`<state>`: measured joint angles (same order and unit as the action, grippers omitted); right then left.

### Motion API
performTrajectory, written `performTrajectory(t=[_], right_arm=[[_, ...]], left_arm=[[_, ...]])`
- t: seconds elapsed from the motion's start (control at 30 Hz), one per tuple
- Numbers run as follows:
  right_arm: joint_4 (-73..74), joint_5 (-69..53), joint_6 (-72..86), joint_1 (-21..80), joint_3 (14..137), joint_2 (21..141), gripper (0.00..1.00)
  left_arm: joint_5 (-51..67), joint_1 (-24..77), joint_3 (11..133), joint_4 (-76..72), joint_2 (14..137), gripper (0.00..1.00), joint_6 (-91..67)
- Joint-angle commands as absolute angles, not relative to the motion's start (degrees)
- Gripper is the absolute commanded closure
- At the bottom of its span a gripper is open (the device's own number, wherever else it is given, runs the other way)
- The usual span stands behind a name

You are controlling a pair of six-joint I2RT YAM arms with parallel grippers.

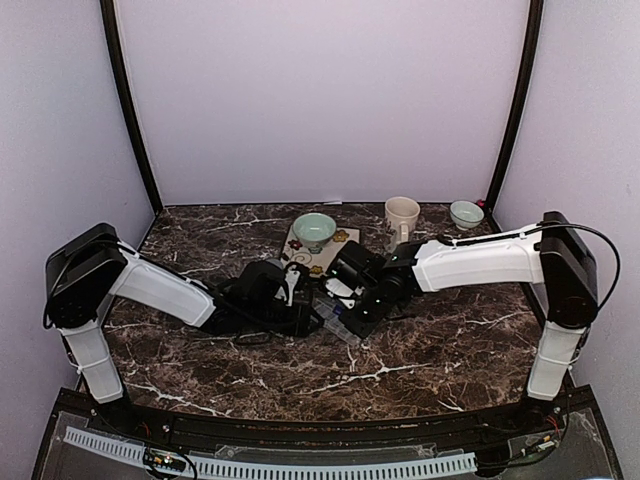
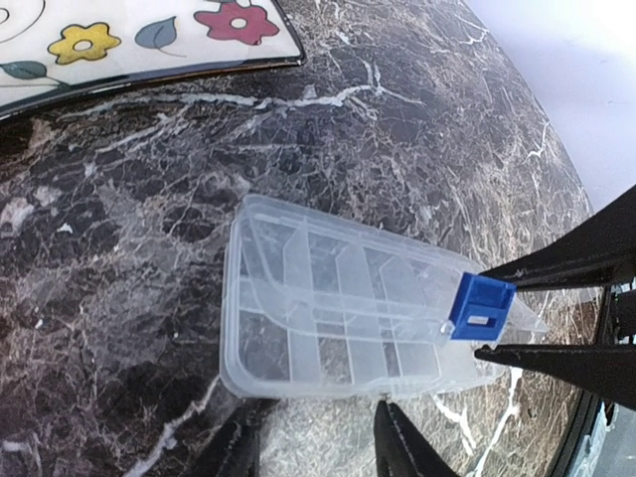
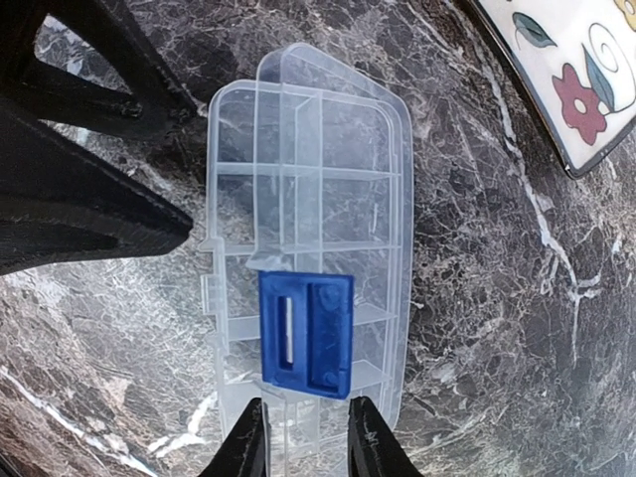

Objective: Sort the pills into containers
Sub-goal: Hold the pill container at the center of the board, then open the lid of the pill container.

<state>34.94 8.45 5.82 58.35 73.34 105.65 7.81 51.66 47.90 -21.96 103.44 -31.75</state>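
A clear plastic pill box (image 2: 328, 318) lies flat on the dark marble table (image 2: 129, 248), its two rows of small square containers showing through the lid. A blue latch (image 3: 306, 335) sits partway along the box. My right gripper (image 3: 306, 412) is part open at that latch, with clear plastic between its fingers (image 3: 248, 442). My left gripper (image 2: 313, 437) is open at the box's near long edge, and one fingertip (image 2: 386, 409) touches the rim. In the top view both grippers meet over the box (image 1: 338, 325) at mid-table. The pills are out of view.
A flower-patterned plate (image 1: 340, 238) holding a green bowl (image 1: 314, 230) sits just behind the box. It also shows in the wrist views as plate (image 2: 119, 40) and plate (image 3: 576, 70). A cream mug (image 1: 402, 216) and a small bowl (image 1: 466, 213) stand at the back right.
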Motion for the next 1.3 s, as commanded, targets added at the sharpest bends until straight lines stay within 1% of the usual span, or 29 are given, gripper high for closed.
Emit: performTrajectory(t=[0.0, 0.57, 1.0, 1.27], right_arm=[[36.8, 8.0, 5.5, 58.5, 74.6, 103.6, 0.75], [38.6, 6.3, 5.3, 58.3, 75.8, 101.6, 0.77], [35.7, 0.0, 6.0, 52.7, 72.7, 99.6, 0.78], [34.7, 1.2, 5.8, 51.2, 71.1, 100.2, 0.77]], left_arm=[[6.6, 52.1, 49.8, -20.3, 103.9, 0.57, -32.0], [5.7, 52.1, 53.1, -17.0, 106.9, 0.57, -32.3], [5.1, 52.2, 53.8, -14.7, 108.0, 0.57, -32.5], [5.0, 52.2, 53.8, -14.4, 108.5, 0.57, -32.6]])
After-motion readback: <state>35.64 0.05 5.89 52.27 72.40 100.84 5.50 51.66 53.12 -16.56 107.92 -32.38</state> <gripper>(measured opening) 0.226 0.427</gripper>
